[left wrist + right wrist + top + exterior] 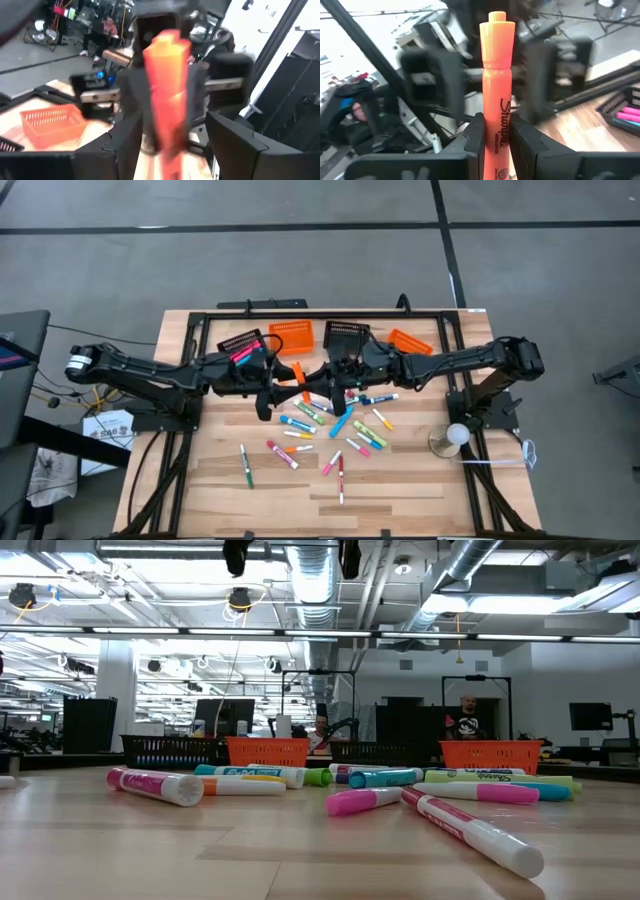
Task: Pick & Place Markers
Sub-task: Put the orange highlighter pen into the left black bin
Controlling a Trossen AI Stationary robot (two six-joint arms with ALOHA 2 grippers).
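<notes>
Wooden table (400, 490) of pale planks, edged by a black frame (200, 320) along the far side. 4 slotted baskets toward the far edge: orange basket (291, 336) left of centre, black basket (347, 333) just beside it, another black basket (240, 343) further left, tilted orange basket (410, 341) to the right. Small round white lamp-like object (455, 436) on a disc base near the right edge. Grey floor (300, 240) all around, crossed by dark lines. Crumpled white paper (110, 428) and cables off the left side. Beyond the table, open workshop with ceiling ducts (310, 580), monitors, and a person (466, 720) standing at the back.
</notes>
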